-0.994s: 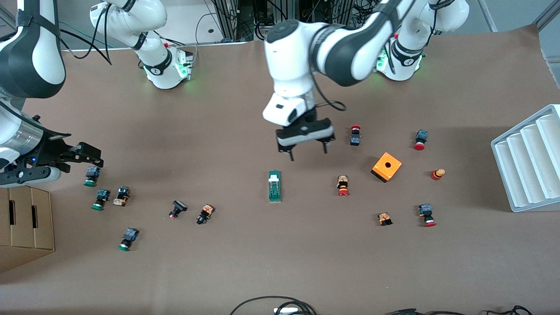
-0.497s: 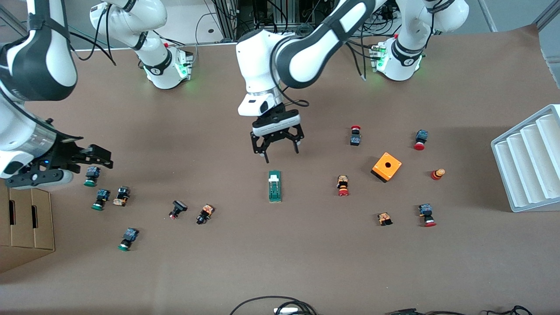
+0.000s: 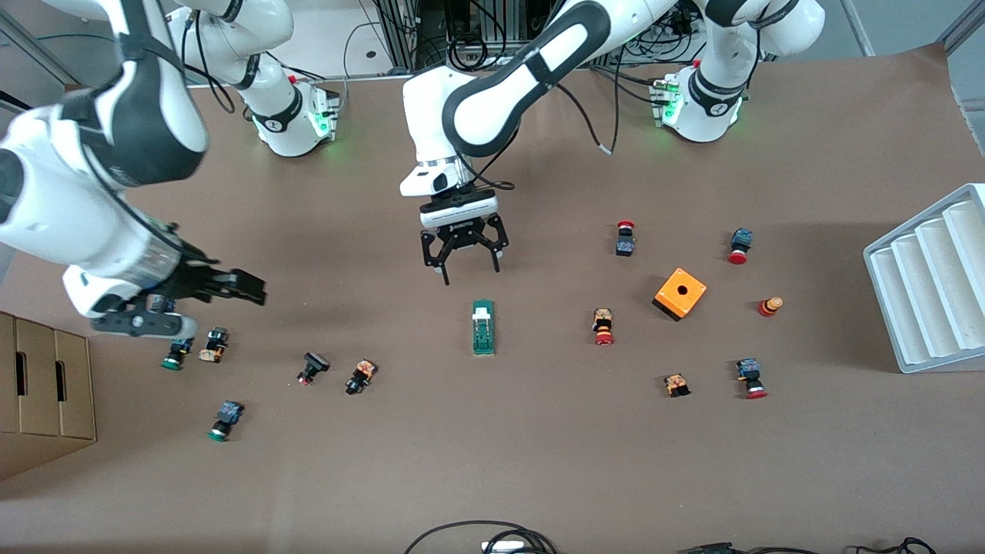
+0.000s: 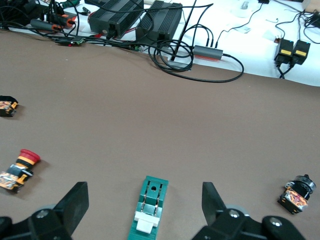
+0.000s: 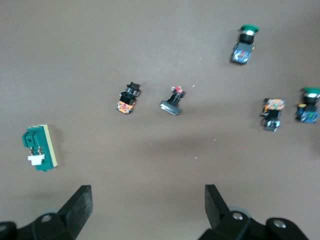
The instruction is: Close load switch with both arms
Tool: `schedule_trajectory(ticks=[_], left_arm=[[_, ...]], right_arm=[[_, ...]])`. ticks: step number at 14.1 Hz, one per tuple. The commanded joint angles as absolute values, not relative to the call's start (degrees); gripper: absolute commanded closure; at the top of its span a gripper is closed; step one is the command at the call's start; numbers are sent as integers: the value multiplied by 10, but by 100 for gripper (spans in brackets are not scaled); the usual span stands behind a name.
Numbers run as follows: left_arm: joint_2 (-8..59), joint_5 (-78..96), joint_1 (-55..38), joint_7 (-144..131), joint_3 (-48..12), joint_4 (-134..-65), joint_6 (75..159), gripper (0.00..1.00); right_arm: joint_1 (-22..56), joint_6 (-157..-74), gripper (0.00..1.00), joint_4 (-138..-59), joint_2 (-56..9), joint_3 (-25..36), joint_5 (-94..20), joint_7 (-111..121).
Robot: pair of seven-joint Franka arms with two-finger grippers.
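The load switch (image 3: 483,327), a narrow green block with a white lever tab, lies flat mid-table. My left gripper (image 3: 470,275) is open and empty, in the air over the bare table just off the switch's tab end. In the left wrist view the switch (image 4: 150,207) lies between the open fingers (image 4: 75,200). My right gripper (image 3: 240,289) is open and empty, over the push buttons at the right arm's end of the table. The right wrist view shows the switch (image 5: 40,148) off to one side of that gripper (image 5: 148,192).
Several push buttons lie scattered, such as a green-capped one (image 3: 222,421) and a red-capped one (image 3: 602,326). An orange square box with a hole (image 3: 680,293) and a white ribbed rack (image 3: 931,277) sit toward the left arm's end. A cardboard box (image 3: 42,392) stands at the right arm's end.
My left gripper has moved toward the right arm's end and turned, coming in line with the switch. My right arm has swung in toward mid-table. The switch has not moved.
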State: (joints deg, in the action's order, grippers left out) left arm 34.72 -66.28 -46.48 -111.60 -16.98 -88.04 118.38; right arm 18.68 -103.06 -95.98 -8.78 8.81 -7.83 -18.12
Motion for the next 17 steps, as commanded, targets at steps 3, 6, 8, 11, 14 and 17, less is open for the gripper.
schedule_trajectory(ticks=[3, 6, 8, 11, 14, 17], left_arm=[[387, -800, -463, -1195, -199, -892, 1170, 0], [396, -847, -468, -1246, -200, -914, 1159, 0], [420, -880, -473, -1286, -206, -919, 1121, 0], [459, -924, -473, -1323, -221, -918, 1072, 0], [482, -961, -476, -1361, -244, -919, 1007, 0], [487, -973, -493, -1367, -250, -929, 951, 0]], right_arm=[[207, -1025, 0, -891, -152, 94, -155, -303], [223, -1029, 0, -882, -168, 93, -167, -378], [243, -1045, 0, -882, -173, 94, -168, -461], [273, -1083, 0, -882, -193, 94, -203, -563], [309, -1117, 1, -882, -208, 95, -218, -675], [353, -1157, 1, -881, -227, 107, -218, -786]])
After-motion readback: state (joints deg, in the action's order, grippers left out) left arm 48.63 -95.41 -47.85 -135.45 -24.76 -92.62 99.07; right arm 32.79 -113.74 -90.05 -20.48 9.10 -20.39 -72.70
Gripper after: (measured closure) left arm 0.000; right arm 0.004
